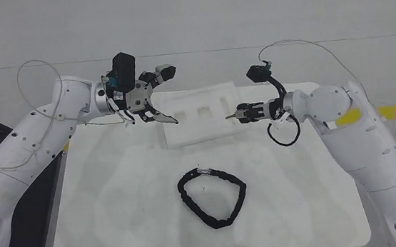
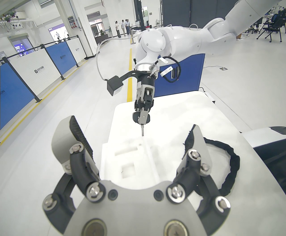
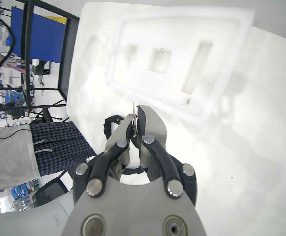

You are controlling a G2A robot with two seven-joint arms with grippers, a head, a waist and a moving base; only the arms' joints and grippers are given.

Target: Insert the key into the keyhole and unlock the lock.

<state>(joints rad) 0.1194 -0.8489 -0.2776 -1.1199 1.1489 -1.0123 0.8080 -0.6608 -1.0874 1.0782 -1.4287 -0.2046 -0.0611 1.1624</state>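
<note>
Left gripper (image 1: pixel 169 96): jaws wide apart, above the near end of white foam tray (image 1: pixel 188 133). Right gripper (image 1: pixel 240 112): closed on key (image 1: pixel 229 116), over the tray's other end. Black cable lock (image 1: pixel 212 197): looped flat on counter (image 1: pixel 105 204), apart from the tray.

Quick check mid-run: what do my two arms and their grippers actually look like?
Both arms are glossy white, rounded shells. The left gripper and right gripper match: silver base plate with bolts, black linkages, grey jaws lined with black pads. Each wrist carries a black camera box and a thin pale looping cable.
</note>
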